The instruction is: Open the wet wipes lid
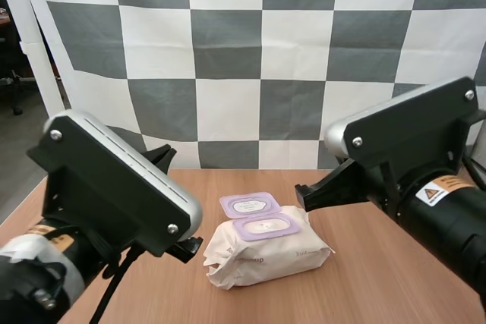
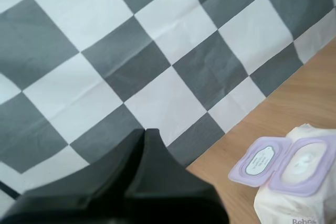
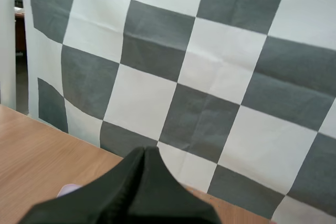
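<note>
Wooden surface (image 1: 380, 278) carries a pack of wet wipes (image 1: 266, 252), lilac lid (image 1: 249, 205) flipped open; left hand (image 2: 144, 135) and right hand (image 3: 144, 153) have fingers pressed together, empty

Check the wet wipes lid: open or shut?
Open. The purple lid lies flipped back beyond the pack, its oval dispensing opening uncovered.

Colour reference
Wet wipes pack (image 1: 267, 257) cream-white; lid (image 1: 249, 205) lilac, white centre; table (image 1: 380, 286) light-brown wood grain.
</note>
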You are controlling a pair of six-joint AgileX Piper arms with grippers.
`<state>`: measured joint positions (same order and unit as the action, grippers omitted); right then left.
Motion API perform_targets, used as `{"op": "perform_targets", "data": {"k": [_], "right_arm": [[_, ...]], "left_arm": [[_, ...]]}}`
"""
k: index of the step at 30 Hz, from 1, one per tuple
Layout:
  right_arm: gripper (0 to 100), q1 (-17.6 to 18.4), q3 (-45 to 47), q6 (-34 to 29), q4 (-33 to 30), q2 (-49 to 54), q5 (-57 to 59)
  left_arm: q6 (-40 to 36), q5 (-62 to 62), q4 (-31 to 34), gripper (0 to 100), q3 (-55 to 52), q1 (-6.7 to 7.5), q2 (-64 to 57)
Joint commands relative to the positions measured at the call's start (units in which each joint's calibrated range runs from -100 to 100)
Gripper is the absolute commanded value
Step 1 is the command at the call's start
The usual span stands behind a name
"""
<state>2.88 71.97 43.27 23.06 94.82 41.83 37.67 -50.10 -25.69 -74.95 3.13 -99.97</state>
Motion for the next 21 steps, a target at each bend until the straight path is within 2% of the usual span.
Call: {"op": "perform_targets", "data": {"k": [1, 6, 8, 14, 18, 21], "right_arm": [[0, 0.03, 9.59, -0.82, 0.17, 0.03, -27.29], [0, 0.03, 18.23, -0.82, -1.0, 0.59, -28.71], [0, 0.03, 21.68, -0.82, -0.11, 0.59, -29.71], [0, 0.03, 28.03, -2.75, 0.16, 3.34, -39.15], [0, 0.03, 28.03, -3.01, 0.67, 4.06, -34.34], [0, 0.03, 28.03, -3.01, 1.71, 4.16, -31.58]], "left_arm": [[-20.13, 31.17, 8.73, 0, -13.06, 0.03, -0.03], [-20.46, 46.82, 8.31, 0, -25.05, -0.05, -0.03], [-22.34, 38.91, 8.07, 0, -25.05, -0.22, -0.03], [-28.63, 35.98, 7.63, 0, -25.05, -1.12, -0.03], [-29.27, 28.86, 7.98, 0, -25.05, -1.22, -0.03], [-33.04, 25.91, 9.5, 0, -25.05, -1.22, -0.03]]}}
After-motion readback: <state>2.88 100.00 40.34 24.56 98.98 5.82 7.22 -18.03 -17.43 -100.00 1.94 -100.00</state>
